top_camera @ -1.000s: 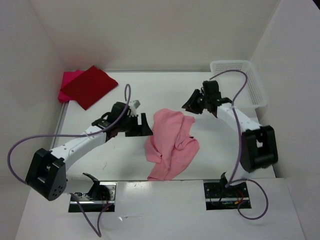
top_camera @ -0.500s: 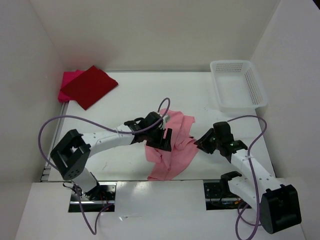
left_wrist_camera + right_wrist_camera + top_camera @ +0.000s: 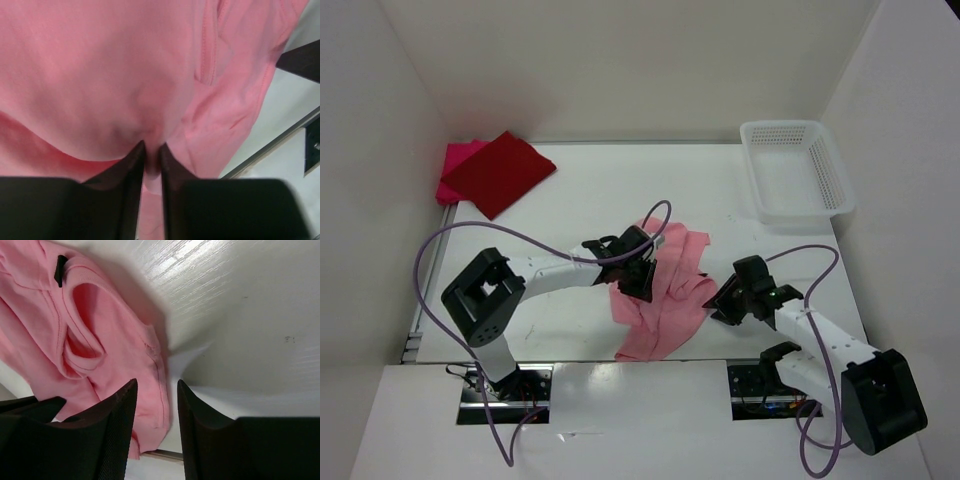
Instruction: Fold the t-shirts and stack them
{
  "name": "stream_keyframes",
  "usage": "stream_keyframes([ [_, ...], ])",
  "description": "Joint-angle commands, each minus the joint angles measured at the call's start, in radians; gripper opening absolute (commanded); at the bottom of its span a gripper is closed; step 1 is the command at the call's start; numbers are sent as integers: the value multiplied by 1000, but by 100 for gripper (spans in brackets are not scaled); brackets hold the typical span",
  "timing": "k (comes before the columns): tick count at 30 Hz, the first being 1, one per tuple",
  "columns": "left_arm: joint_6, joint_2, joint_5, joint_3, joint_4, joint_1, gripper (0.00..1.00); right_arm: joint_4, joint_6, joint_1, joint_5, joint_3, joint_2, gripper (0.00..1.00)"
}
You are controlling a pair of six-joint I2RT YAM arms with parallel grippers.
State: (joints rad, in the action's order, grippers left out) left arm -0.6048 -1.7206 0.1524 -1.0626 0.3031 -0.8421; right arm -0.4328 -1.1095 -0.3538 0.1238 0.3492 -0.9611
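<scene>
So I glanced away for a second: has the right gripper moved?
Yes. The right gripper has drawn back from beside the basket toward the near edge of the table, next to the salmon shirt.

The overhead view is lit brightly and evenly from above; only soft, faint shadows are thrown on the white worktop [image 3: 720,190]; glare is seen toward 1 o'clock in the right wrist view; the salmon-pink shirt [image 3: 100,75] is slightly blurred before the silhouetted left claw [image 3: 152,146].
</scene>
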Motion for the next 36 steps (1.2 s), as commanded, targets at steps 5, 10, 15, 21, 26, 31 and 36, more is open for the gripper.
stream_keyframes([
  [5, 8, 180, 93, 18, -38, 162, 16, 103, -35, -14, 17, -33, -31, 29],
  [10, 103, 279, 118, 82, 25, 328, 14, 175, 11, -14, 26, 71, -197, 24],
  [15, 148, 322, 116, 130, 56, 449, 14, 212, 89, -14, -36, 224, -359, 0],
  [21, 157, 331, 140, 148, 53, 578, 16, 197, 304, 162, -58, 439, -520, 0],
  [26, 8, 315, 269, 233, -70, 549, 52, 209, 364, 386, -1, 513, -593, 8],
  [31, -62, 260, 279, 239, -148, 434, 65, 164, 364, 316, -5, 487, -494, 46],
  [36, -128, 102, 291, 170, -243, 327, 67, 155, 297, 289, -15, 320, -367, 50],
])
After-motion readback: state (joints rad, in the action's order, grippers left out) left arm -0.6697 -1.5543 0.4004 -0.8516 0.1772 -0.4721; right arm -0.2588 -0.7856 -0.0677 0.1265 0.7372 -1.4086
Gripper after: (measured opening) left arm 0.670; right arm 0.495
